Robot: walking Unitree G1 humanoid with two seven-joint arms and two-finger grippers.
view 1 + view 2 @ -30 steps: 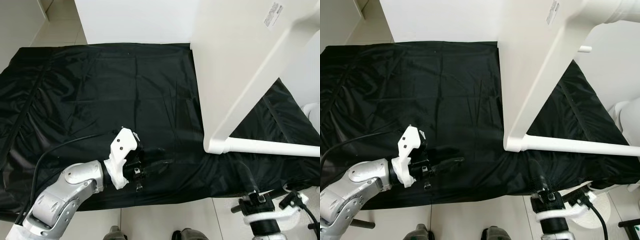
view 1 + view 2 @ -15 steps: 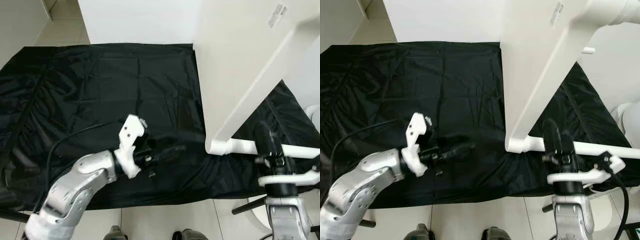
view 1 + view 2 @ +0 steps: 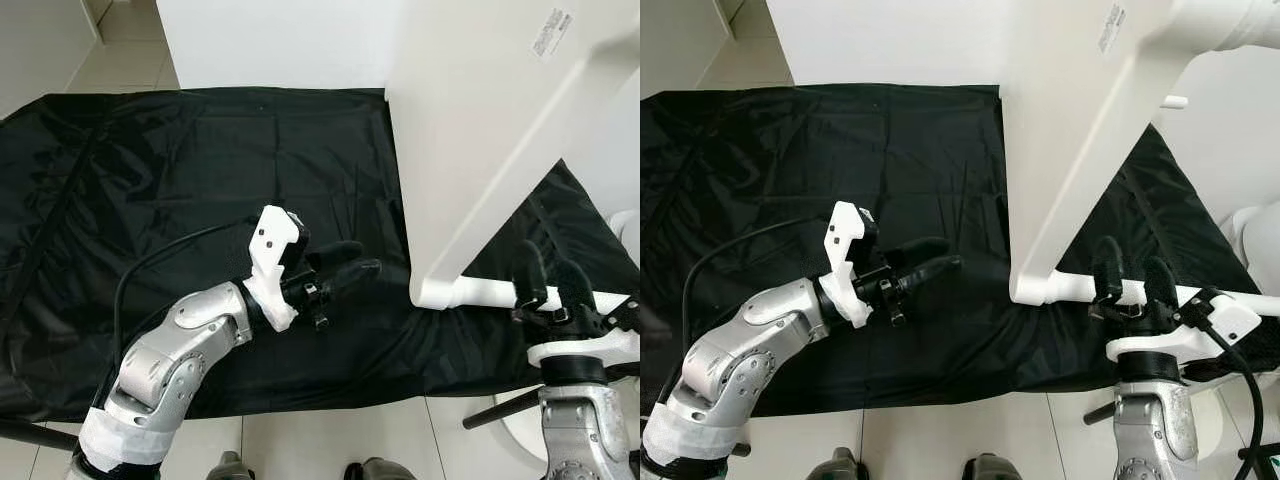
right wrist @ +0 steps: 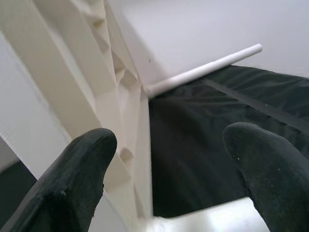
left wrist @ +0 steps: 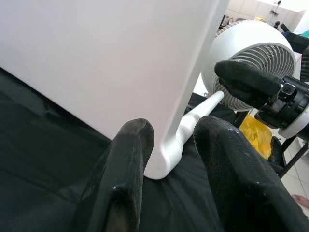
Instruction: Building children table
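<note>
**A:** Where is the table?

**B:** The white tabletop (image 3: 470, 120) stands tipped on its edge on the black sheet (image 3: 180, 190) spread over a work table, near the sheet's right edge. One lower corner rests on the sheet, and a white leg (image 3: 480, 294) runs out from that corner towards the right, lying low over the sheet.

**A:** And the grippers?

**B:** The left gripper (image 3: 350, 268) hangs just above the sheet, near its front edge, with its fingers apart and pointing at that lower corner. It holds nothing. In the left wrist view the corner and the leg (image 5: 193, 118) sit right between the two black fingers (image 5: 128, 159), with a gap to them.

**A:** The right one?

**B:** The right gripper (image 3: 548, 282) is at the leg, near the sheet's front right corner, with fingers spread wide and pointing forward. From the head views they sit at or just in front of the leg; I cannot tell whether they touch it. The right wrist view looks along the tabletop's ribbed underside (image 4: 111, 96) towards another white leg (image 4: 207, 67).

**A:** What else is about?

**B:** A white fan (image 5: 251, 67) stands just past the sheet on the right, behind the right gripper, with something yellow (image 5: 256, 137) on the floor beside it. A white wall panel (image 3: 270, 40) borders the sheet's far edge, and pale floor tiles (image 3: 310, 440) lie along the front.
</note>
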